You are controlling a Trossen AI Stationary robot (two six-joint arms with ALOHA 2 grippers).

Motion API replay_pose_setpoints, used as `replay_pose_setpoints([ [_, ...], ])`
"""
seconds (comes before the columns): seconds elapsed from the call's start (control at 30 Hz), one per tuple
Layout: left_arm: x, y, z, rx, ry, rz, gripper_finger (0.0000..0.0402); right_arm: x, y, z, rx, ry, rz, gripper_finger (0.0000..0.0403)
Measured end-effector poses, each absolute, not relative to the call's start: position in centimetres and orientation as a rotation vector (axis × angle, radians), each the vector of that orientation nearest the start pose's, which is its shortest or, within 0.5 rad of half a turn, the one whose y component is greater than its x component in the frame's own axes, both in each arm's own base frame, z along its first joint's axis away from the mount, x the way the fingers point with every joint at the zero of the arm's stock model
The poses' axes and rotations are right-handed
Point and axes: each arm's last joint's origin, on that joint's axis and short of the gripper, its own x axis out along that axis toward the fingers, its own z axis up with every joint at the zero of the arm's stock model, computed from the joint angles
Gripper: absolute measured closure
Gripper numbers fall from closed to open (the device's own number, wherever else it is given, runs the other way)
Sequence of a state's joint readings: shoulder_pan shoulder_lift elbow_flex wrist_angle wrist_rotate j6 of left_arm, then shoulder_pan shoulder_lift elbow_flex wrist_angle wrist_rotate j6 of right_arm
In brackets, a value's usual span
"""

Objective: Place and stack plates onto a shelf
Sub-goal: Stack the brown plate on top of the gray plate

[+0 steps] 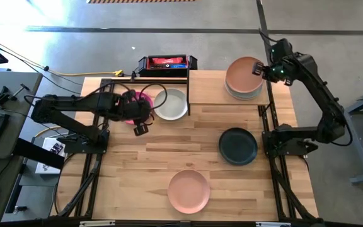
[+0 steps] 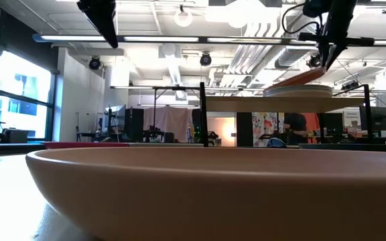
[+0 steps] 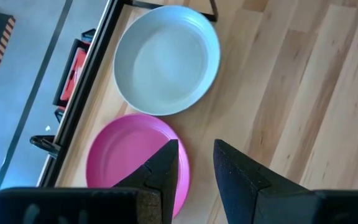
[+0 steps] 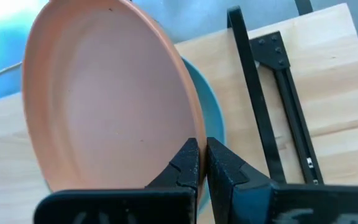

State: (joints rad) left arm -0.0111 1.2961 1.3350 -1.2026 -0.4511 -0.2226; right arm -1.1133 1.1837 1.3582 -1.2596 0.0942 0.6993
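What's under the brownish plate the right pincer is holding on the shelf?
A short stack of plates sits under the brown plate on the shelf; a pale blue-grey rim shows. The count and other colours are covered.

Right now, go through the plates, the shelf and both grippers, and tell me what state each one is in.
Brown plate: tilted, one edge on the stack, pinched at its rim.
Plate stack: on the shelf.
Shelf: left part bare.
Light grey plate: flat on the table.
Magenta plate: flat, beside the grey one.
Dark teal plate: flat, alone.
Peach plate: flat, alone.
Right gripper: shut on the brown plate.
Left gripper: open, holding nothing, over the magenta plate's edge.
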Motion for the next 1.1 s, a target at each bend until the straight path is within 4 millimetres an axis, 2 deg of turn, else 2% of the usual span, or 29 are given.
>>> replay_pose_setpoints([
  [0.43, 22.8, 2.0, 34.1, 0.063, 1.096, 0.538, 0.0312, 8.6, -17.6, 36.4, 1.154, 0.582, -1.443, 0.0403],
  [0.67, 22.8, 2.0, 34.1, 0.062, 1.096, 0.539, 0.0312, 9.4, -17.2, 36.4, 1.162, 0.578, -1.425, 0.0403],
  [1.1, 22.8, 2.0, 34.1, 0.06, 1.095, 0.541, 0.0312, 9.8, -16.3, 36.2, 1.151, 0.618, -1.505, 0.0403],
])
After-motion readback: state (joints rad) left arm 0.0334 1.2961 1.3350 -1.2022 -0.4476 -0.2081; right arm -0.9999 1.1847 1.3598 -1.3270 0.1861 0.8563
